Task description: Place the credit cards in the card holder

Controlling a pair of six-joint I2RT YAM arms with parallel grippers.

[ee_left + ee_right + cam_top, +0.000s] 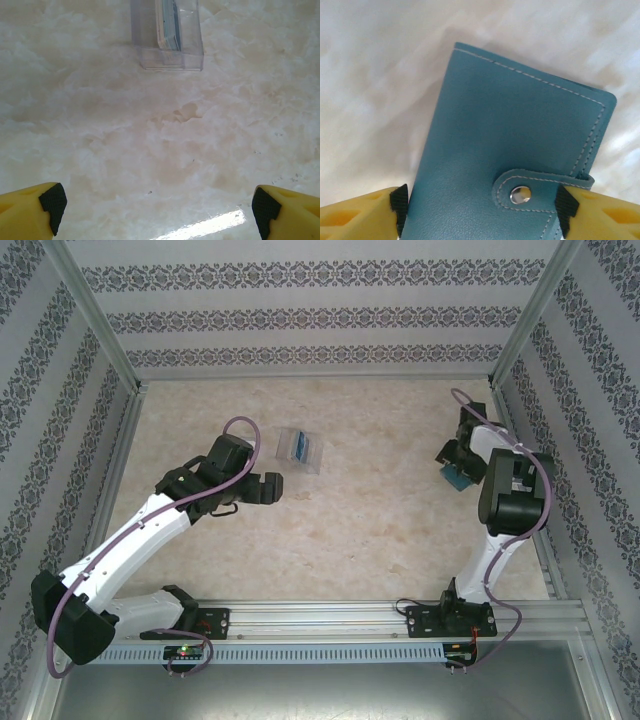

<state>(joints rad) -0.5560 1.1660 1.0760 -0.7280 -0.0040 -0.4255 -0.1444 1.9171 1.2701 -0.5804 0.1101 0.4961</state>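
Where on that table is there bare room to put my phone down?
The wide middle of the table, between the clear box of cards and the wallet, is bare; so is the strip along the back wall. It is crowded at the right edge, where the right gripper straddles the wallet.

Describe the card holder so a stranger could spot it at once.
Start at the pale marbled table and look toward its right edge, under the right hand. The card holder lies there: an opaque teal wallet with a snap strap, unlike the clear plastic tray with the cards inside.
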